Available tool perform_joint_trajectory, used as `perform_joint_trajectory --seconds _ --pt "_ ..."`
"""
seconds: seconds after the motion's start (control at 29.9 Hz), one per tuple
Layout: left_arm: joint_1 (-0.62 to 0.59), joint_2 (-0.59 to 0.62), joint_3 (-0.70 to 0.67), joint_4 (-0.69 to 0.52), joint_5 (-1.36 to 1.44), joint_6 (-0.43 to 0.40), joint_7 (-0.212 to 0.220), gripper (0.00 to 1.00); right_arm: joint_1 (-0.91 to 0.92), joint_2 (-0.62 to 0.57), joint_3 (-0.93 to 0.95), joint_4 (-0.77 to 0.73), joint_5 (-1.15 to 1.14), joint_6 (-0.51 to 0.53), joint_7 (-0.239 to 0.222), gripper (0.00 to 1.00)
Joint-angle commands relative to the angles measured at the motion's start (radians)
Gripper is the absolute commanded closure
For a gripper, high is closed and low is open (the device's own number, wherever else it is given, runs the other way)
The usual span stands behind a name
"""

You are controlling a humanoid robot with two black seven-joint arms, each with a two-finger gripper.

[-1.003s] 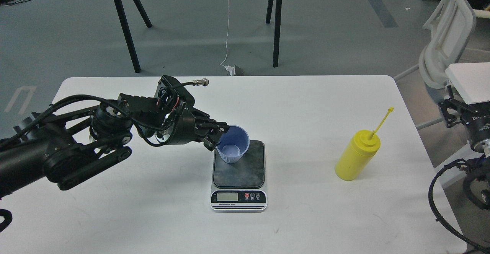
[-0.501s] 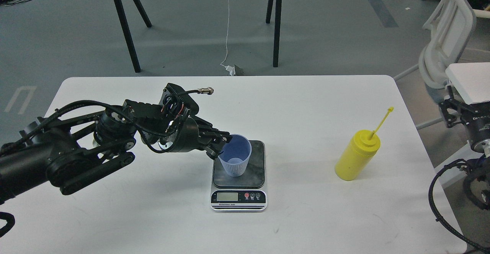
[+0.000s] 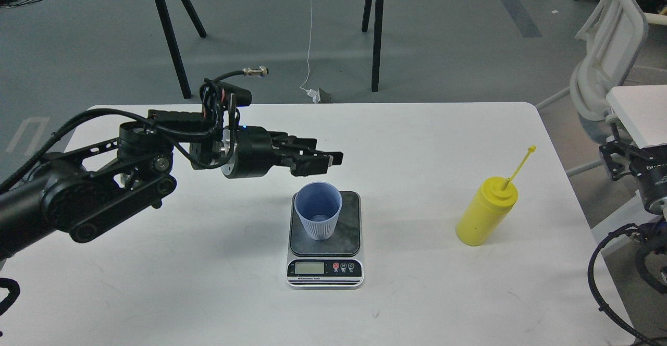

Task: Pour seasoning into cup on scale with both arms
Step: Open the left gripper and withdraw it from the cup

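The light-blue ribbed cup (image 3: 318, 211) stands upright on the dark platform of the scale (image 3: 348, 234), apart from any gripper. My left gripper (image 3: 327, 159) hangs just above and behind the cup, open and empty, its fingers pointing right. The yellow seasoning bottle (image 3: 484, 214) stands on the table at the right, its nozzle cap strap sticking up. My right arm's end (image 3: 617, 159) is off the table's right edge, far from the bottle; I cannot tell its fingers apart.
The white table (image 3: 208, 283) reaches to the front edge of the view. A black-legged table (image 3: 375, 28) and a white cable stand on the floor behind. A white chair (image 3: 609, 49) stands at the far right.
My left gripper let go of the cup, which now stands upright on the scale, and rose up and back from it. The bottle and the right arm have hardly moved.
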Motion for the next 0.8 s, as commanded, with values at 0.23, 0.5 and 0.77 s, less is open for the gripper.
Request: perform_joint_trajectory --seconds 0.23,0.5,0.77 --pt "0.015 -0.030 -0.212 0.232 -1.067 0.074 -0.019 0.01 -0.342 -0.006 0.026 0.304 -0.001 0.000 0.008 0.01" --pt "0.028 -0.019 -0.262 0.384 -1.457 0.077 -0.013 0.01 -0.532 0.082 0.022 0.441 0.000 0.000 0.040 0.02" --pt "0.110 0.004 -0.330 0.386 -1.591 0.077 -0.005 0.01 -0.539 0.222 -0.096 0.484 -0.005 0.000 0.037 0.02"
